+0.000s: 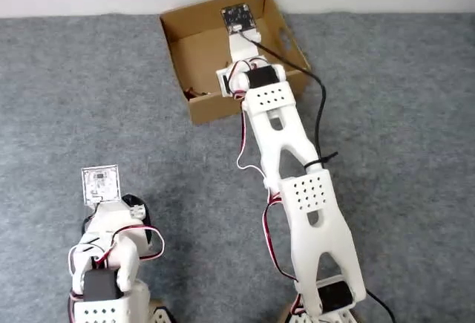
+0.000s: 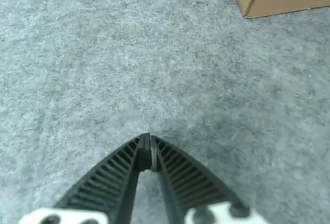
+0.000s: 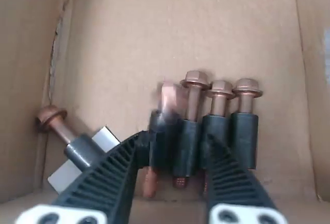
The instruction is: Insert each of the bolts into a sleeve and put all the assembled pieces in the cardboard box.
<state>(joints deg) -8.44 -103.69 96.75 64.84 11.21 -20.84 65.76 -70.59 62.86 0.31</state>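
Presently the right claw (image 3: 176,141) sits inside the brown cardboard box (image 1: 174,30) at the far side of the grey felt-covered desk (image 1: 74,93), its jaws spread wide and gripping nothing. On the box floor beyond its fingers lie three copper-coloured bolts in dark cylindrical sleeves (image 3: 219,128), side by side and touching. A fourth sleeved bolt (image 3: 165,118), blurred, is just beside them, close to one finger; contact cannot be confirmed. A fifth bolt in a grey sleeve (image 3: 77,149) rests apart near the box wall, tilted. The left claw (image 2: 148,151) is over the desk, well apart from the box, fingertips pressed together.
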